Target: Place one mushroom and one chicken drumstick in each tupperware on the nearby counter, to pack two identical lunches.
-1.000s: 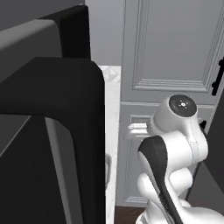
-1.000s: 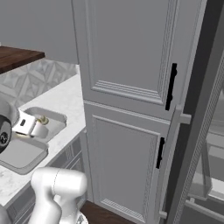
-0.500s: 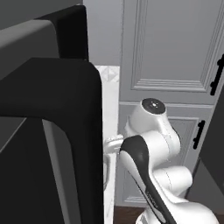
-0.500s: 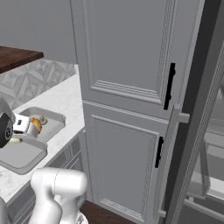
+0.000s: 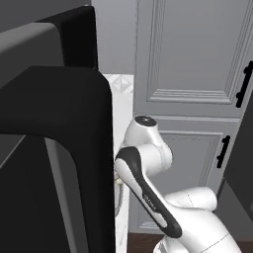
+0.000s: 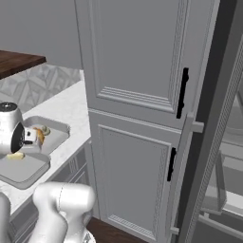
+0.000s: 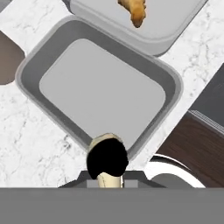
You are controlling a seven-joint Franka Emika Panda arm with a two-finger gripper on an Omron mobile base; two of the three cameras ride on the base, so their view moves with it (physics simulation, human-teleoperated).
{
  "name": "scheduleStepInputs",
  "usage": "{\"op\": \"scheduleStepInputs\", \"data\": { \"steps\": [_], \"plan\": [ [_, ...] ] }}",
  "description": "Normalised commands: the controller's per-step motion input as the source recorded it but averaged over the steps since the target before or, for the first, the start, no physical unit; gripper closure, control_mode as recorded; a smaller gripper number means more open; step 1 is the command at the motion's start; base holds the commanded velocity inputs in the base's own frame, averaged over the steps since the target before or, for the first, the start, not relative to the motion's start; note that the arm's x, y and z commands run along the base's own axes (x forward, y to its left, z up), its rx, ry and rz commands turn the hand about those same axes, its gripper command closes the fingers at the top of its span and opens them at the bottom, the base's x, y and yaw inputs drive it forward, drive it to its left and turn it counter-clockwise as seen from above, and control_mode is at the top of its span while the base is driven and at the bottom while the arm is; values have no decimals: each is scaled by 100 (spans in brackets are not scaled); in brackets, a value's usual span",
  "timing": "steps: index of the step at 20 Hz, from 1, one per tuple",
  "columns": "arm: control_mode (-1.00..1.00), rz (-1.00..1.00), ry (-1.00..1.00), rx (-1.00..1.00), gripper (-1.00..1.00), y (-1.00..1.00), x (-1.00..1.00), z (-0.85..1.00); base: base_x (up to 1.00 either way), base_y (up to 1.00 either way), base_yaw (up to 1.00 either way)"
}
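My gripper is shut on a mushroom with a dark cap and a pale stem, held at the bottom of the hand view. It hangs over the near rim of an empty grey tupperware on the white speckled counter. The second tupperware lies just beyond it, with a golden chicken drumstick inside. In the right base view both tupperware sit at the left on the counter, the drumstick lies in the farther one, and the arm's wrist covers the hand.
Tall grey cabinet doors with black handles stand right of the counter. A large black door blocks the left of the left base view. A pale patterned tile wall lies behind the counter. The counter's edge drops to dark floor.
The arm has swung left and lower toward the counter, its elbow closing in on the black door. The mushroom stays in the grip.
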Motion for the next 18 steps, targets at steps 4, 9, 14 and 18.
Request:
{"op": "scheduleStepInputs", "data": {
  "steps": [4, 9, 14, 18],
  "plan": [
    [-100, 8, 11, 0, 100, 49, 59, -63, 0, 0, 0],
    [-100, 3, 10, -1, 100, 50, 63, -66, 0, 0, 0],
    [-100, 0, 10, -5, 100, 55, 37, -67, 0, 0, 0],
    [-100, 0, 6, -2, 100, 38, 34, -46, 0, 0, 0]
  ]
}}
